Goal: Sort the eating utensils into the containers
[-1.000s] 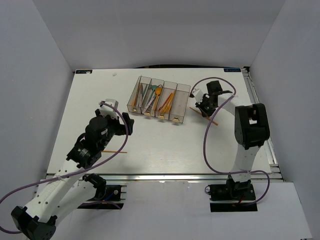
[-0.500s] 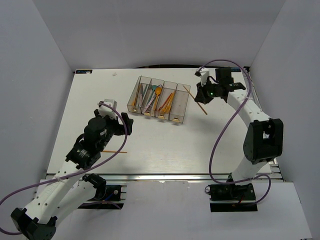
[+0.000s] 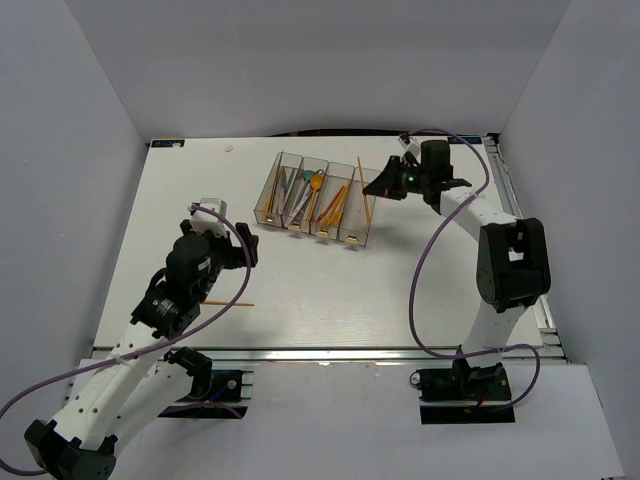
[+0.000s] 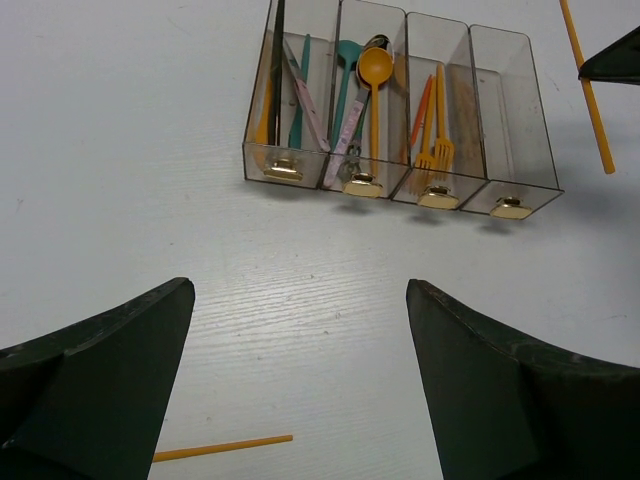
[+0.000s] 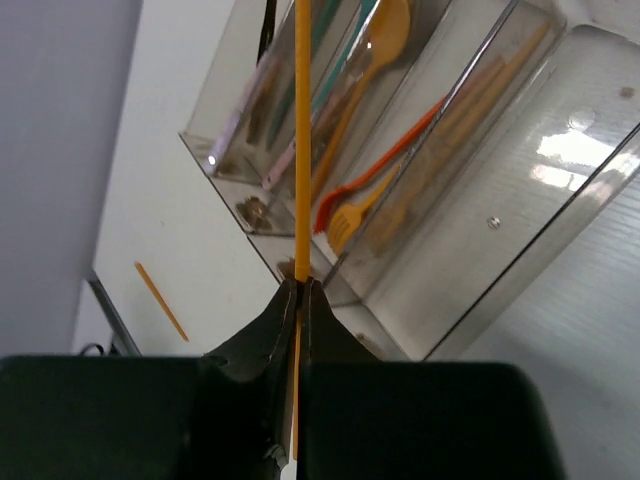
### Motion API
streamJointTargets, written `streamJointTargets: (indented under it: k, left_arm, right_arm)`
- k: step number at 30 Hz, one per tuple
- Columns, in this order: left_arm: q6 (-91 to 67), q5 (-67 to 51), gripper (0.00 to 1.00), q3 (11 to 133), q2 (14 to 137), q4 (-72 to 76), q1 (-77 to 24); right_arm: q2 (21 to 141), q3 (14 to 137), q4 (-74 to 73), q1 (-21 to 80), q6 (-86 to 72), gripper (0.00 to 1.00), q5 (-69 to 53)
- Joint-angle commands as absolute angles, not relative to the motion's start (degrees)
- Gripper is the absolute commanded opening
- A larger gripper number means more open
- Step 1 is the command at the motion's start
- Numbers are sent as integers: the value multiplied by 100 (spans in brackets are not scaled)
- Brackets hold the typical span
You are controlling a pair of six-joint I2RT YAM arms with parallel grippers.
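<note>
From above: count four bins (image 3: 348,232) joined in a row on the far half of the table (image 3: 300,270), utensils (image 3: 315,190) inside. Count two orange sticks. See the held stick (image 3: 360,170) pinched in the right gripper (image 3: 372,188), jaws closed on it, slanting over the rightmost bin. See the loose stick (image 3: 228,303) flat on the table beside the left arm (image 3: 170,290), well apart from the bins. Left gripper (image 3: 235,240) spread wide, holding nothing. Purple cable (image 3: 413,300) looping off each arm.

Left wrist: two dark fingers (image 4: 110,370) far apart, facing the bins' tagged ends. Inside, tally one orange spoon (image 4: 375,70), two orange forks (image 4: 445,150), two teal pieces (image 4: 345,75), one dark piece (image 4: 277,40). Loose stick low in frame, by one finger; held stick top right, by the right gripper's tip.

Right wrist: jaws tight on the held stick, running straight up the frame and crossing in front of the bins. Behind it, one red fork (image 5: 385,165), one of the orange forks, the orange spoon. Gripper body blocking the whole lower frame. Loose stick far left, on the table.
</note>
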State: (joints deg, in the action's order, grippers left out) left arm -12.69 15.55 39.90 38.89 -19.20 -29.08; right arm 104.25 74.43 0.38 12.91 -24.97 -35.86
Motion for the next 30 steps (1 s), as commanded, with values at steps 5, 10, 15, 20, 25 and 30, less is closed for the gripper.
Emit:
streamJointTargets:
  k: [5,10,15,20,25,30]
  left_arm:
    - [-1230,1652,98,3964,3902,-1855,-2725]
    - [-1239,1591,98,3964,3902,-1846,-2690]
    - [-1213,1529,98,3973,3885,-1846,-2681]
    - [-1222,1521,98,3964,3867,-1837,-2681]
    - [-1230,1582,98,3946,3867,-1846,-2672]
    - [-1502,1879,98,3876,3911,-1881,-2654]
  right_arm:
    - [10749,7243,1546,1362,-3990,0,-2989]
    - [10890,7102,1582,1371,-3982,13,-2769]
    - [10872,6952,1556,1389,-3745,89,-2541]
    - [10863,6891,1600,1380,-3709,89,-2584]
    - [10592,6899,1740,1380,-3596,89,-2882]
    - [9827,7013,1539,1389,-2815,89,-3059]
